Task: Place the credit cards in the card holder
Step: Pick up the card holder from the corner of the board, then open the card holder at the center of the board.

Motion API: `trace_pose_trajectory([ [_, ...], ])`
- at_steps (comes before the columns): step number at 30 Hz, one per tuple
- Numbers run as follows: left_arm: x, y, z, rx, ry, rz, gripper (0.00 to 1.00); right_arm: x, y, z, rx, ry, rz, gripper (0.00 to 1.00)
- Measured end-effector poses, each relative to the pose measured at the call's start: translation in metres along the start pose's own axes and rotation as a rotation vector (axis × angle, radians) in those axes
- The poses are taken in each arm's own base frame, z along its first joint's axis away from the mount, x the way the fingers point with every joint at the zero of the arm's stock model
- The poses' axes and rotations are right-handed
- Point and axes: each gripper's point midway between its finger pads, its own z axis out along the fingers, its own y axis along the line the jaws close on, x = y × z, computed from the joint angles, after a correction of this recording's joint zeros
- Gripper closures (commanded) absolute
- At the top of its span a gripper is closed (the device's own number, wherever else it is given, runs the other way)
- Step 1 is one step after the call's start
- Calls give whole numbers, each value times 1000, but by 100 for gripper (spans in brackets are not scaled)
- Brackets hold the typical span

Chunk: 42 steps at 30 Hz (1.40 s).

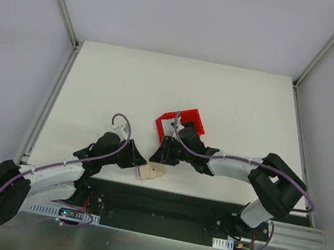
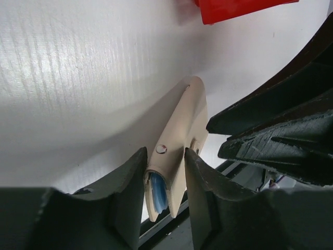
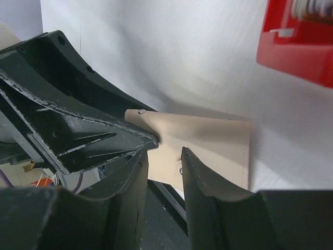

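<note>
The tan card holder (image 1: pixel 151 172) is at the table's near edge, just short of the black rail. In the left wrist view the card holder (image 2: pixel 182 130) stands on edge between my left gripper's (image 2: pixel 164 156) fingers, which touch its two leaves just below the snap stud. Pale blue shows inside the fold; I cannot tell whether it is lining or a card. No separate credit cards are in view. My right gripper (image 3: pixel 163 152) comes in from the other side, jaws narrowly apart, its tips at the card holder's (image 3: pixel 213 146) edge with a tan leaf showing between them. The two grippers (image 1: pixel 163 153) nearly touch.
A red plastic bin (image 1: pixel 181 124) stands just behind the right gripper, also in the right wrist view as the red bin (image 3: pixel 296 47). The black mounting rail (image 1: pixel 160 202) runs along the near edge. White walls with metal frames enclose the table.
</note>
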Motion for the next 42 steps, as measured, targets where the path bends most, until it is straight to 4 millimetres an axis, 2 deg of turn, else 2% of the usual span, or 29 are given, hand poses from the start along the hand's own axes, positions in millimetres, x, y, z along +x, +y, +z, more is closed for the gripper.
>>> trace_pose_trajectory([
  [5, 3, 0, 3, -10, 35, 22, 94, 9, 4, 4, -6, 21, 18, 66],
  [9, 2, -1, 3, -11, 32, 12, 100, 15, 0, 3, 2, 27, 24, 65],
  [14, 4, -3, 1, -5, 3, -11, 100, 24, -13, -4, 51, 37, 38, 64],
  [25, 3, 5, -1, -43, -67, -69, 100, 32, -14, -4, 61, 58, 55, 64],
  [29, 1, 8, 0, -61, -81, -82, 100, 43, -20, 1, 78, 94, 66, 64],
  [32, 0, 10, 1, -71, -91, -84, 100, 46, -17, 5, 72, 113, 69, 64],
  [35, 0, 12, 1, -80, -94, -87, 100, 47, -13, 8, 67, 119, 62, 71],
  [39, 0, 15, 2, -93, -98, -88, 100, 47, -12, 11, 66, 129, 57, 75],
  [42, 0, 18, 3, -112, -103, -86, 100, 47, -11, 14, 61, 138, 57, 83],
])
